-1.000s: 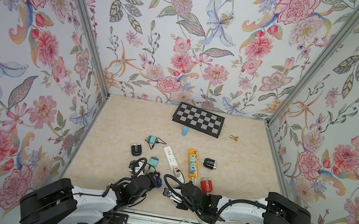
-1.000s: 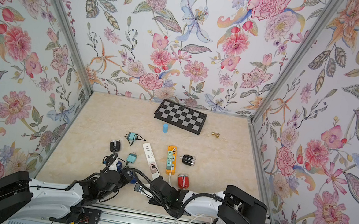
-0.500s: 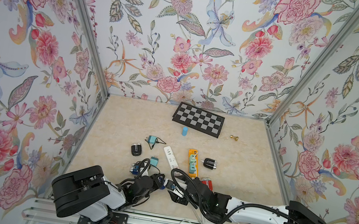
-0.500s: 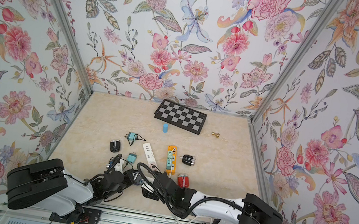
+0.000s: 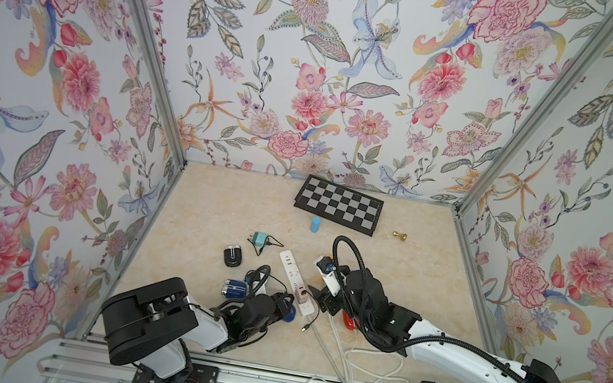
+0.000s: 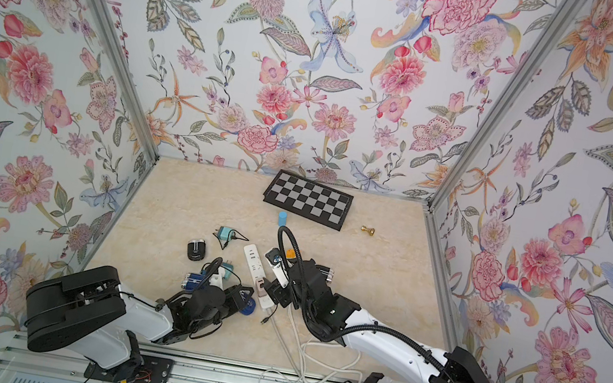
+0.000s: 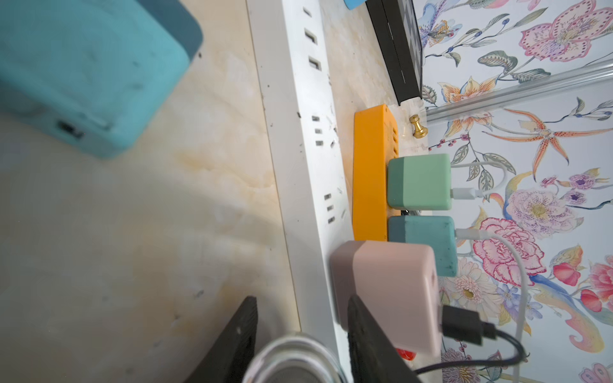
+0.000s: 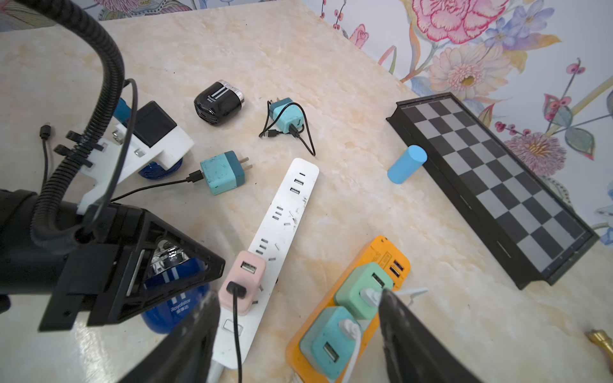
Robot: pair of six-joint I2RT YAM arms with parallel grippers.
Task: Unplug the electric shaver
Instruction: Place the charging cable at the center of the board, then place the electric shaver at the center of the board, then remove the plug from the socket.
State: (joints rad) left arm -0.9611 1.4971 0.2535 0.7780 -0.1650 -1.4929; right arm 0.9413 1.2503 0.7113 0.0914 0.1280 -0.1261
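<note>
Royalstar shaver is a stubby one: rounded blue body, white logo, shiny chrome head. It sits on the marble-look table near the front edge, on the left arm's side of the white power strip.

Stuff around it, big to small:
- folded chessboard at the back
- the white strip, with a pink charger plugged in and a black cable coming out of that
- orange power strip carrying a mint charger and a teal charger
- loose teal charger lying unplugged
- black shaver
- blue cylinder
- tiny brass piece

The pink charger sits right next to the Royalstar shaver, and the left gripper's black frame covers a good chunk of it.

The Royalstar shaver sits between the fingers of the left gripper, but I honestly can't tell whether they're pinching it or just bracketing it. The right gripper hangs over the two strips just beside it, fingers spread wide, holding nothing.
</note>
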